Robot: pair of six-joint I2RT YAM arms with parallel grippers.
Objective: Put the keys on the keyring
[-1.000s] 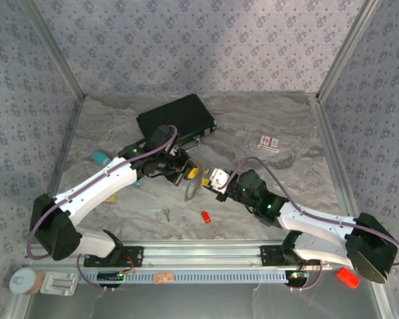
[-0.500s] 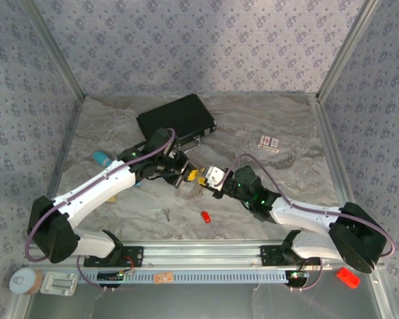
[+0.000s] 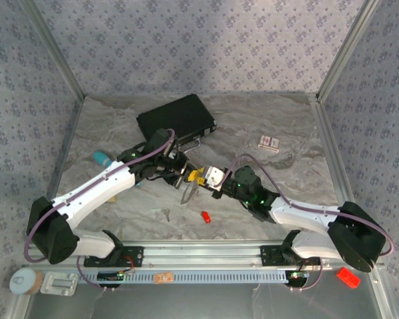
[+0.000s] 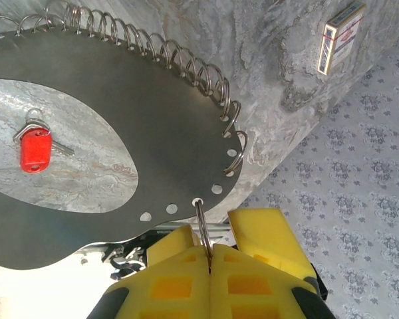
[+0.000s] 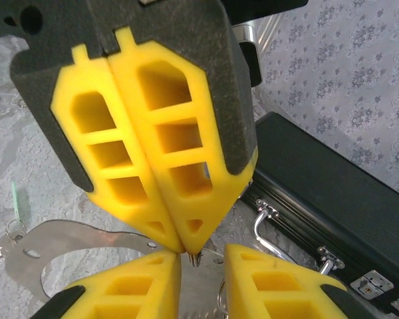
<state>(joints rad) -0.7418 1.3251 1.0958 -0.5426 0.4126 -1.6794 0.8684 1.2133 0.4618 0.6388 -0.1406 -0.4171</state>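
- Top view: the thin grey metal keyring (image 3: pixel 188 193), a flat hoop with wire loops along its edge, hangs from the left gripper (image 3: pixel 190 174), whose jaws are pressed together on it.
- The right gripper (image 3: pixel 206 178) reaches in from the keyring's right, just beside the top of the hoop.
- A small red-headed key (image 3: pixel 205 216) lies on the grey marbled table (image 3: pixel 272 119) near the keyring, in front and to its right. A tiny silvery key (image 3: pixel 165 213) lies in front and to its left. Both are apart from the hoop.
- A flat black case (image 3: pixel 176 118) sits behind the keyring, a small card box (image 3: pixel 269 142) lies well to its right, and a teal stick (image 3: pixel 101 157) lies well to its left.
- Left wrist view: the left gripper's yellow fingers (image 4: pixel 179 282) are closed on one wire loop that passes through a hole in the keyring's flat band. The red-headed key shows through the hoop's opening, on the table beyond. A yellow finger of the right gripper stands just beside the clamped loop.
- Right wrist view: the right gripper's yellow fingers (image 5: pixel 133 289) stand apart, one on each side of the left gripper's closed tip and the bit of wire it pinches. I cannot tell whether they touch the wire. The keyring's band shows to the left behind them, and the black case to the right.
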